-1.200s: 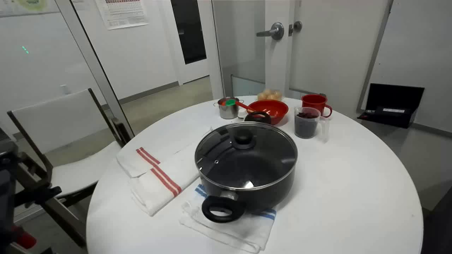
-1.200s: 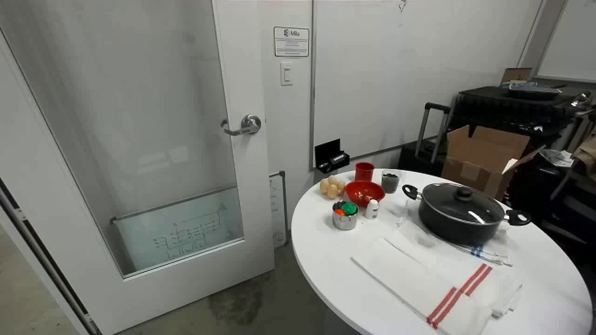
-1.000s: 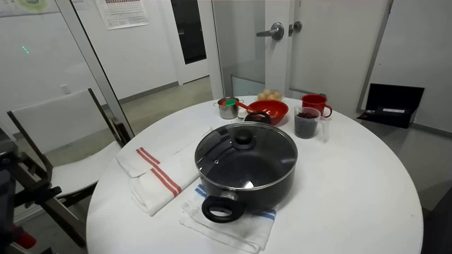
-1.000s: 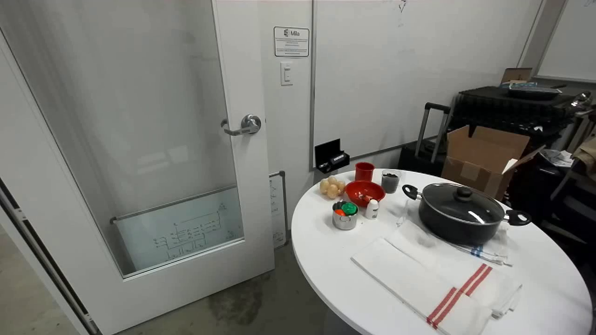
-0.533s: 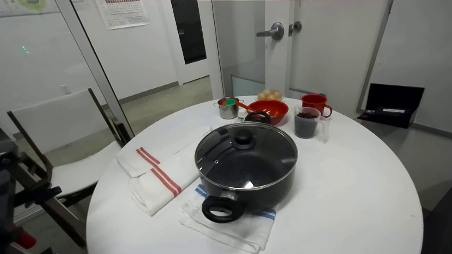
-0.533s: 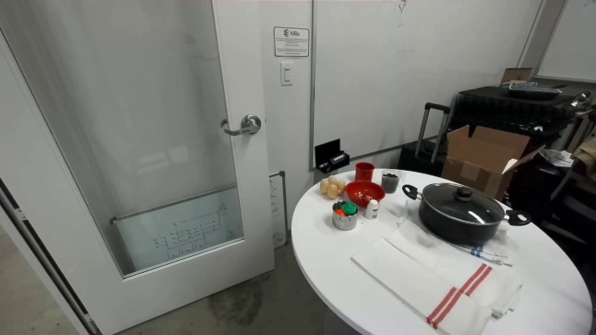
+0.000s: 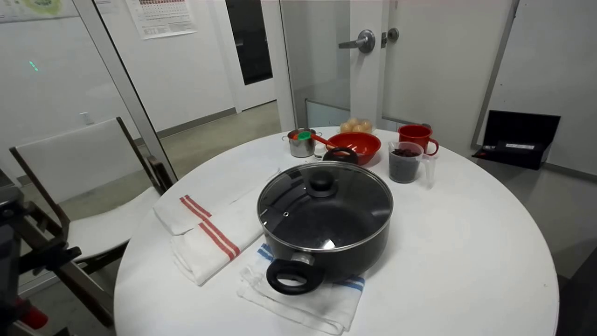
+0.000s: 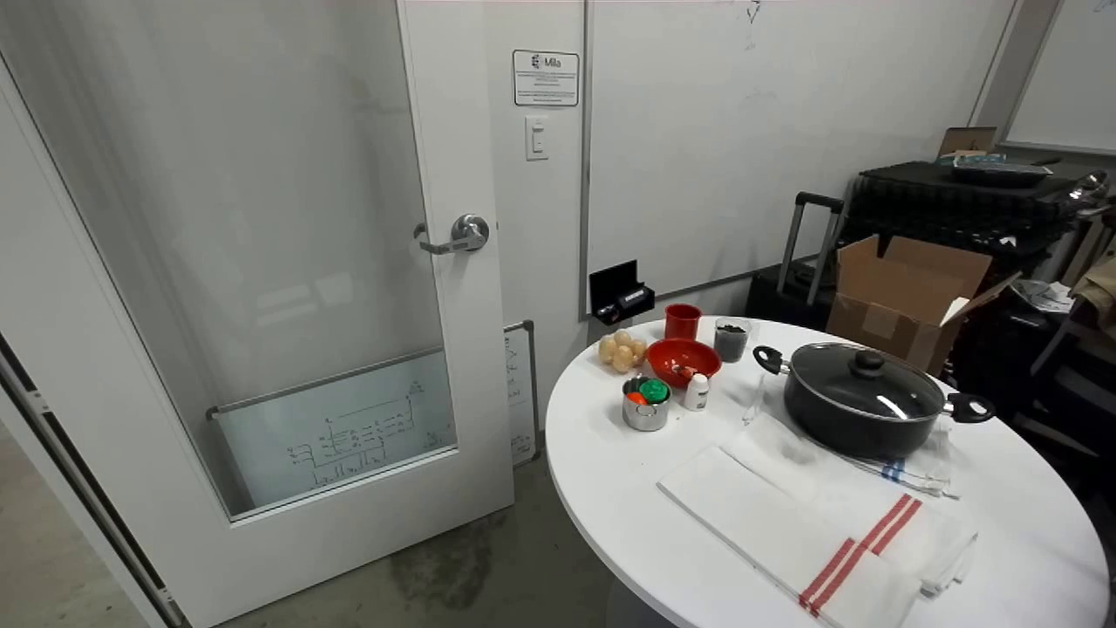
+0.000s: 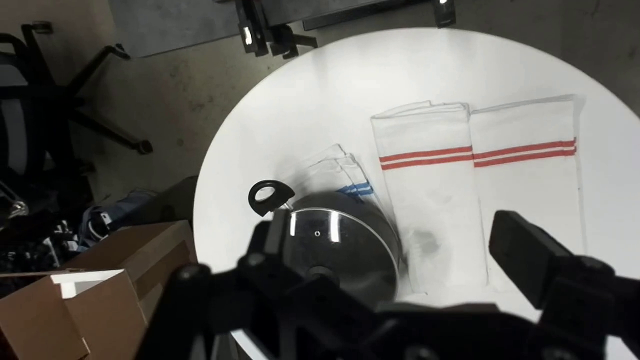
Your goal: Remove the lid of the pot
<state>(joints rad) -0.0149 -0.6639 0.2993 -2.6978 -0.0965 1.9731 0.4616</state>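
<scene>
A sign (image 8: 546,85) reads "Mila" — the gripper (image 9: 392,232) gapes wide above the table (image 9: 350,75) — the lid (image 7: 326,219) sits on the pot (image 7: 350,266).

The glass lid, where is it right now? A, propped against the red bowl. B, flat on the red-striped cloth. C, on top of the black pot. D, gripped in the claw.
C, because the glass lid covers the mouth of the black pot, knob upward, in both exterior views.
</scene>
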